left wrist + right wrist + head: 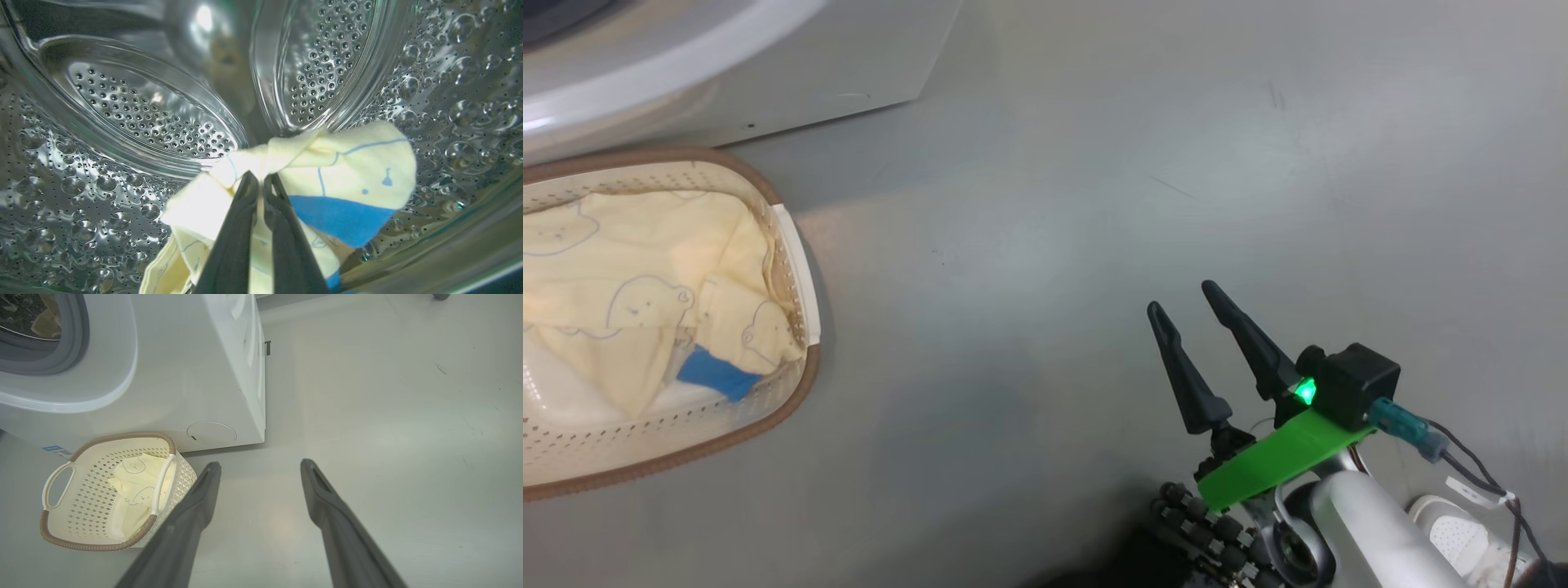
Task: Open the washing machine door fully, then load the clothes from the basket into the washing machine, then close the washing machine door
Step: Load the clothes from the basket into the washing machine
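Yellow clothes (347, 171) with a blue patch hung inside the washing machine (135, 110) drum, pinched by the closed left gripper (260, 176). More lay in the basket (88, 506). The right gripper (260, 464) stood wide open and empty over free floor (408, 416).

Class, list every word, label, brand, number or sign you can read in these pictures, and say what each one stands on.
No text here can be read.
Blue sticker at the washing machine's lower corner: too small to read.
Clothes: thin blue line drawings only, no words.
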Controlling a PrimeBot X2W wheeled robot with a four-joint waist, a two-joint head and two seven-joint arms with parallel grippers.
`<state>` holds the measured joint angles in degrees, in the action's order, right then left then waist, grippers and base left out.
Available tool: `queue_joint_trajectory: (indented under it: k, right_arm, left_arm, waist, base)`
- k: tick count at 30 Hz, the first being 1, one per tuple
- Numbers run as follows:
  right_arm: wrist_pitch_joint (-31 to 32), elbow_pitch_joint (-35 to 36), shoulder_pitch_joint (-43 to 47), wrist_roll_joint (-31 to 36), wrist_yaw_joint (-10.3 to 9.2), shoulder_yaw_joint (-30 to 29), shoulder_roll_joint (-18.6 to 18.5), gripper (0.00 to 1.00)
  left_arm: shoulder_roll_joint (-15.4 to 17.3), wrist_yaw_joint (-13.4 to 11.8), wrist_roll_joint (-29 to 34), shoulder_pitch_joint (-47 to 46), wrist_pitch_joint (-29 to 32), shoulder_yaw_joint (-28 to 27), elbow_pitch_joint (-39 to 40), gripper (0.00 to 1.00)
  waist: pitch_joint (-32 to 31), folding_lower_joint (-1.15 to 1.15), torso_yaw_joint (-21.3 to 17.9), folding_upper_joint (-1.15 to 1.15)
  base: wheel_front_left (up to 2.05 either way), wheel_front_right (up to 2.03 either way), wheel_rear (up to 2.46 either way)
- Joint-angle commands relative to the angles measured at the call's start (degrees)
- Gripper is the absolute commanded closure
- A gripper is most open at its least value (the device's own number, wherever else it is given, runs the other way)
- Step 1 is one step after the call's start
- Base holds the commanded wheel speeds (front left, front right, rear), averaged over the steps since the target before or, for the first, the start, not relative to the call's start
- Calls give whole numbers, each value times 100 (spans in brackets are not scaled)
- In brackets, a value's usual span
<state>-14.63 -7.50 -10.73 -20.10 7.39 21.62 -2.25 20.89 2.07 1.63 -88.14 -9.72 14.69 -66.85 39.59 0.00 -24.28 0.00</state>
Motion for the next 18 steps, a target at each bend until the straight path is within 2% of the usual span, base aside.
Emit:
queue_joint_trajectory:
  k: [1, 3, 5, 7, 8, 9, 18]
  right_arm:
    - [-37, 122, 164, -6, 10, 61, -63, 0]
    - [-37, 125, 176, -5, 10, 60, -63, 0]
    - [-37, 130, 192, -7, 10, 69, -63, 0]
    - [-37, 133, 203, -14, 10, 75, -63, 0]
    - [-37, 133, 207, -19, 10, 74, -63, 0]
    - [-37, 132, 208, -23, 10, 74, -63, 0]
    - [-37, 117, 206, -59, 10, 36, -63, 0]
  left_arm:
    - [169, 41, 71, -309, 72, 35, 83, 97]
    - [139, 70, 85, -348, 155, 92, -18, 86]
    - [116, 92, 91, -390, 229, 137, -107, 81]
    - [86, 131, 64, -435, 304, 156, -187, 69]
    - [77, 142, 60, -453, 348, 172, -223, 17]
    - [72, 145, 51, -469, 399, 180, -261, 0]
    - [-16, 238, -140, -467, 978, 159, -513, 0]
  waist:
    - [-36, 0, 3, 0]
    - [-59, 0, 5, 0]
    - [-77, 0, 6, 0]
    - [-85, 0, 5, 0]
    - [-87, 0, 6, 0]
    - [-89, 0, 6, 0]
    - [-130, 0, 29, 0]
  base:
    - [0, 0, 0]
    - [0, 0, 0]
    - [0, 0, 0]
    - [0, 0, 0]
    - [0, 0, 0]
    - [0, 0, 0]
    - [0, 0, 0]
